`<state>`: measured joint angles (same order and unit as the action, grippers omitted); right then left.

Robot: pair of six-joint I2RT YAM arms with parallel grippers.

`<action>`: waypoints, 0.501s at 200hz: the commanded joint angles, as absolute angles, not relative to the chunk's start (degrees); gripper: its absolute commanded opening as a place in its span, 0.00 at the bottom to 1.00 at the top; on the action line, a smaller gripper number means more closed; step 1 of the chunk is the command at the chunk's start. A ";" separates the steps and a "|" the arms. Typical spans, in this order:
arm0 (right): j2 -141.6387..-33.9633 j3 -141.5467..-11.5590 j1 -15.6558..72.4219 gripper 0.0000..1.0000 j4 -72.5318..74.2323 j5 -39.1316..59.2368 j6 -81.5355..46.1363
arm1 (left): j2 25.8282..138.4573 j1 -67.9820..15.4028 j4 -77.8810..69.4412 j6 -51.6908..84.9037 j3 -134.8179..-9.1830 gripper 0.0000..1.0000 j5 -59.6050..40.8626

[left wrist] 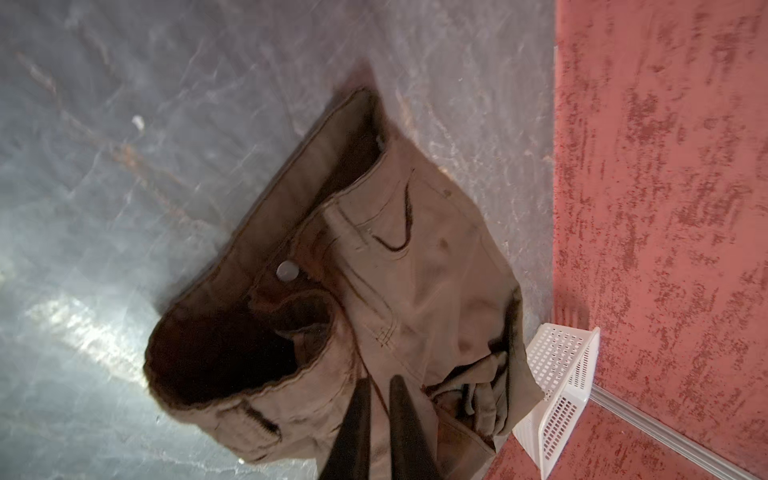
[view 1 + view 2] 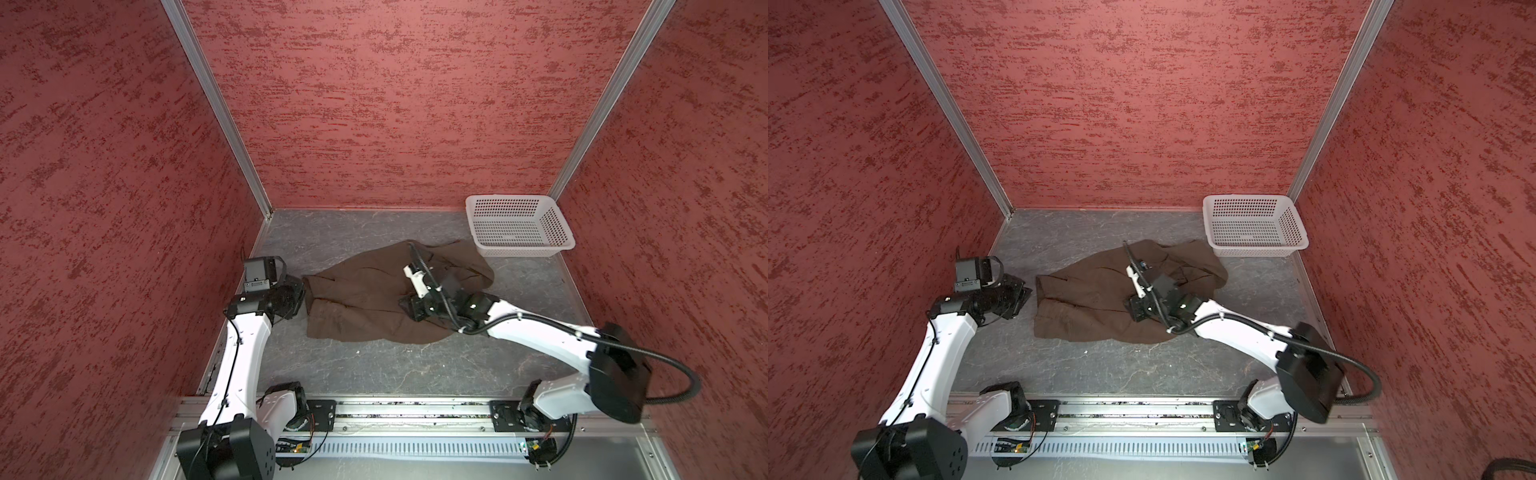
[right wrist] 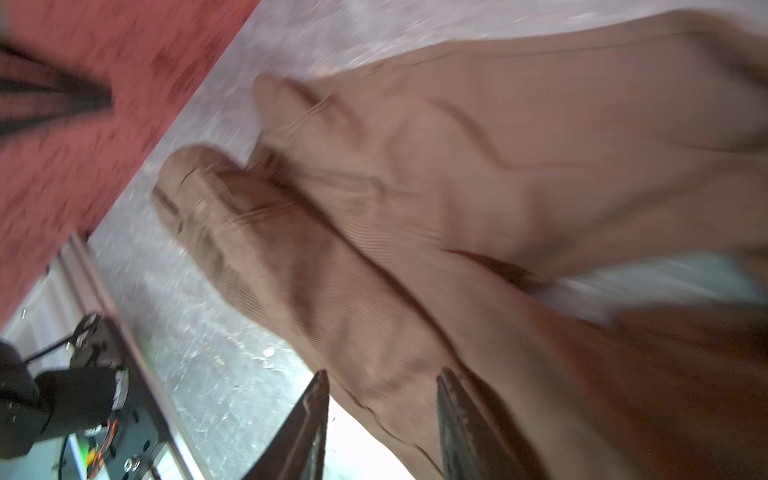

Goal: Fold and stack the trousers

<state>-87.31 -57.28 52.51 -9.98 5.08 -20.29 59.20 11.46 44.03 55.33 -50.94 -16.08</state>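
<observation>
Grey counter (image 2: 374,370) between red walls (image 2: 395,104), trousers (image 2: 365,299) bunched, unstacked.
Right fingers (image 3: 457,419) gape over them; left fingers (image 1: 401,419) nearly closed, grasp unclear. A thin pinch could slip, undoing the fold.

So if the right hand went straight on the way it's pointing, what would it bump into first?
The trousers. The right hand is open and points at the brown cloth right in front of it, with nothing in between. The picture is blurry, so how close it is stays unclear.
</observation>
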 commanded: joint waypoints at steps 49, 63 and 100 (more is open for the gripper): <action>-106.54 -73.56 57.48 0.59 -2.09 14.17 -12.69 | 65.19 18.25 33.91 53.54 -47.29 0.46 -20.27; -109.37 -75.83 57.65 0.59 -2.34 13.40 -12.05 | 66.13 18.08 33.36 53.36 -47.21 0.49 -20.83; -115.47 -79.89 57.99 0.56 -0.95 17.25 -13.27 | 67.53 18.66 33.61 52.49 -48.05 0.53 -21.61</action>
